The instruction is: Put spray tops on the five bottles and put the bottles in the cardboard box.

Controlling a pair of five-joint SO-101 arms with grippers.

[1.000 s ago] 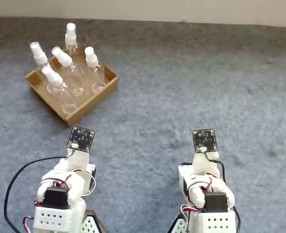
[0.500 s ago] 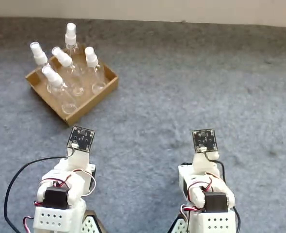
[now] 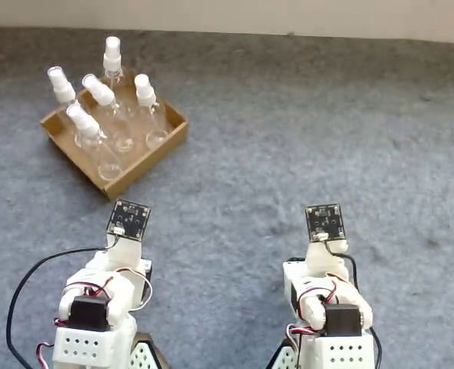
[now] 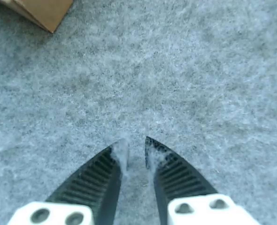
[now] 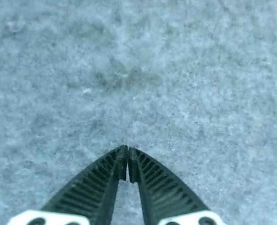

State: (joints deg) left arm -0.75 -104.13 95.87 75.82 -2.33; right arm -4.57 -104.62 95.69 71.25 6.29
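High view: capped bottles [image 3: 98,92], likely light and slippery, sit in the cardboard box [image 3: 150,159]; grasp mid-body. Left gripper [image 4: 136,146] barely parted, right gripper [image 5: 128,155] clenched.

Both arms sit folded, well back from the box [image 3: 142,167]. The left arm [image 3: 104,300] is nearer it, and the left gripper [image 4: 136,146] seems parted by a sliver. The right arm [image 3: 325,304] sits farther off, and the right gripper [image 5: 128,157] is closed, tips touching.
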